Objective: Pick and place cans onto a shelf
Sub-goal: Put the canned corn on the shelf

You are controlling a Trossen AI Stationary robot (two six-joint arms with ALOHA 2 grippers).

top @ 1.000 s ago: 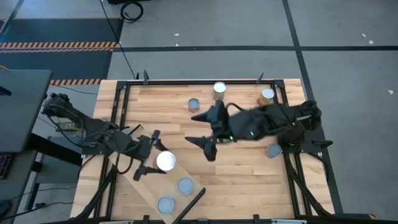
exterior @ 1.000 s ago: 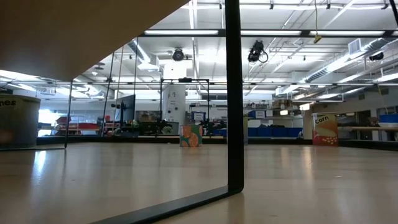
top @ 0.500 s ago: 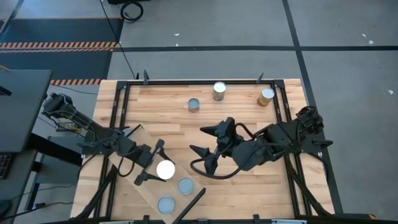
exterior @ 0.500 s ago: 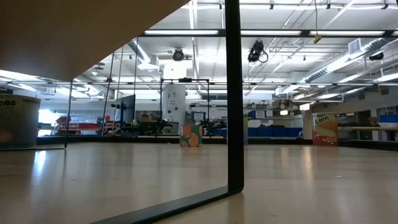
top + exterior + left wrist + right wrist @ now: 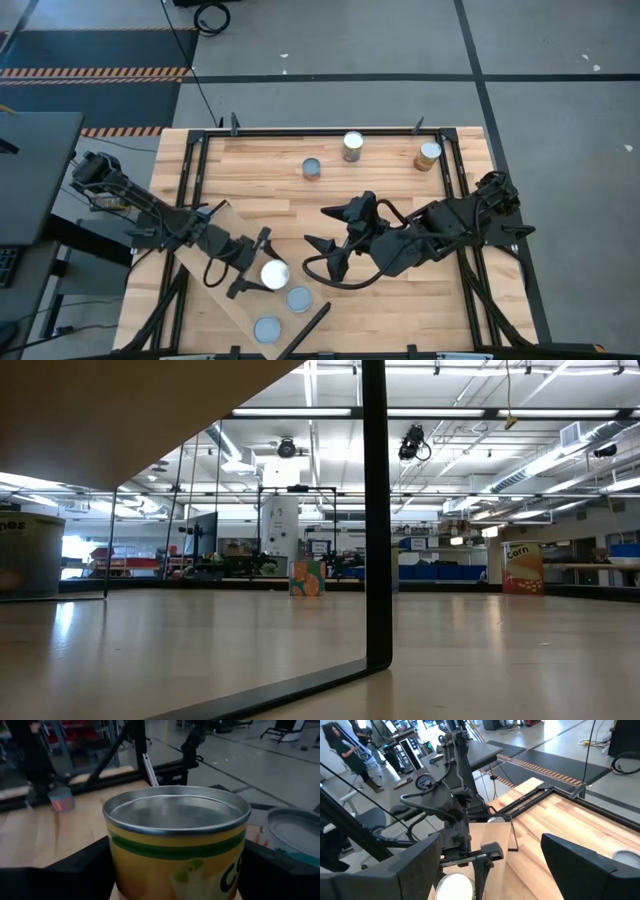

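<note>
High view: left gripper (image 5: pixel 252 276) clamps yellow-labelled can (image 5: pixel 273 273) over shelf (image 5: pixel 232 297); right gripper (image 5: pixel 333 229) spread, holding nothing, mid-table.

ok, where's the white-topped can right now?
High view: the white-topped can sits between the left gripper fingers, over the shelf at the table's near-left, just up-left of two grey-blue-topped cans already on the plank.

The held can (image 5: pixel 177 845) is cut off below, its label lettering only partly readable.
</note>
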